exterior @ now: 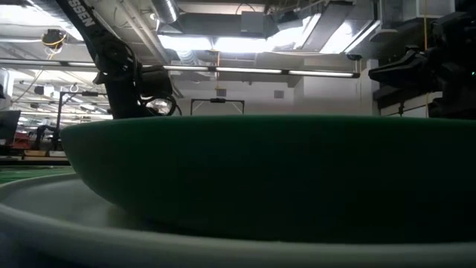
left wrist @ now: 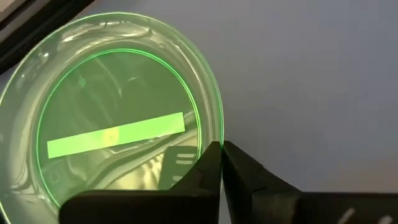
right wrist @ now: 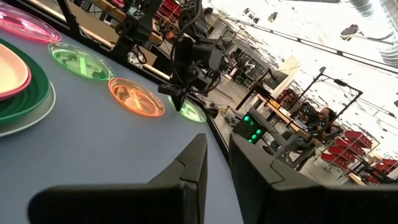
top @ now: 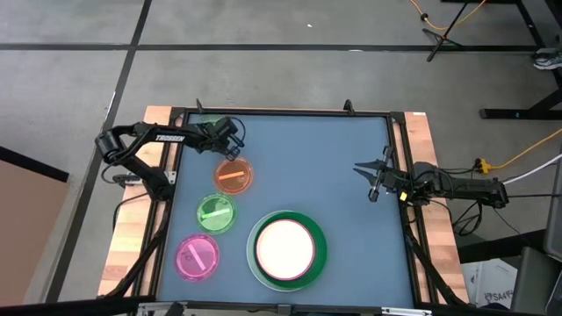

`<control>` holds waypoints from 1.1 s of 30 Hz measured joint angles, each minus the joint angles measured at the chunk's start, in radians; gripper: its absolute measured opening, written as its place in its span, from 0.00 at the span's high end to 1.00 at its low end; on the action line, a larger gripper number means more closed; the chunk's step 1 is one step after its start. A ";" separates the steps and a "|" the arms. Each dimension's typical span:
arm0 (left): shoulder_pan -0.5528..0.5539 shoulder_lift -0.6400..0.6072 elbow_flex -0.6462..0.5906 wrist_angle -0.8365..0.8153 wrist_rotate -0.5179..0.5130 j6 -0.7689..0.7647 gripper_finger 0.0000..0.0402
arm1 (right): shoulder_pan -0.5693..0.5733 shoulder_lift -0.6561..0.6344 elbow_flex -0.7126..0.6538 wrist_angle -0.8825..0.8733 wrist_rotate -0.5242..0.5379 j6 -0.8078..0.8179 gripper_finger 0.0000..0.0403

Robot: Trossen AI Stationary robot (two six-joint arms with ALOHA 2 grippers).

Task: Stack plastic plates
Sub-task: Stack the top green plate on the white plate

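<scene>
My left gripper [top: 230, 147] is at the table's far left, shut on a small translucent green plate [left wrist: 118, 124], just beyond the orange plate [top: 234, 175]. The right wrist view shows that plate [right wrist: 189, 112] below the gripper. A second small green plate [top: 216, 213] and the magenta plate [top: 197, 257] lie flat along the left side. Near the front edge, the cream plate [top: 284, 246] tops a stack with a pink rim, the dark green plate [top: 321, 250] and the white plate [exterior: 74, 219] beneath. My right gripper [top: 367, 180] hovers open at the right side, touching nothing. My left gripper pinches the translucent green plate by its rim [left wrist: 214, 134]. One finger [left wrist: 186, 162] lies over the plate's inner side and hides part of it; the other finger [left wrist: 249, 171] is outside the rim. Whether the plate is lifted clear or rests on the table, I cannot tell.
The blue table top [top: 334, 158] is bare through the middle and far right. A raised dark frame [top: 281, 112] runs round the table. In the low view the dark green plate [exterior: 260, 179] blocks most of the table.
</scene>
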 joint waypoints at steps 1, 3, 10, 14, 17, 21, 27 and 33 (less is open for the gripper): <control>-0.010 -0.004 0.000 -0.001 0.002 0.000 1.00 | 0.000 0.000 0.000 0.000 0.000 0.000 0.85; -0.030 -0.016 0.000 -0.002 0.002 0.000 1.00 | 0.000 0.000 0.000 0.000 0.000 0.000 0.85; -0.112 -0.073 0.003 -0.004 0.003 0.000 1.00 | 0.000 0.000 0.000 0.000 0.000 0.000 0.85; -0.165 -0.098 0.035 -0.014 0.016 -0.001 1.00 | 0.000 0.000 0.000 0.000 0.000 0.000 0.85; -0.210 -0.103 0.076 -0.036 0.021 0.024 1.00 | 0.000 0.000 0.000 0.000 0.000 0.000 0.85; -0.271 -0.103 0.142 -0.048 0.020 0.066 1.00 | 0.000 0.000 0.000 0.000 0.000 0.000 0.85; -0.368 -0.103 0.232 -0.058 0.020 0.103 1.00 | 0.000 0.000 0.000 0.000 0.000 0.000 0.85; -0.479 -0.103 0.306 -0.063 0.020 0.108 1.00 | 0.000 0.000 0.000 0.000 0.000 0.000 0.85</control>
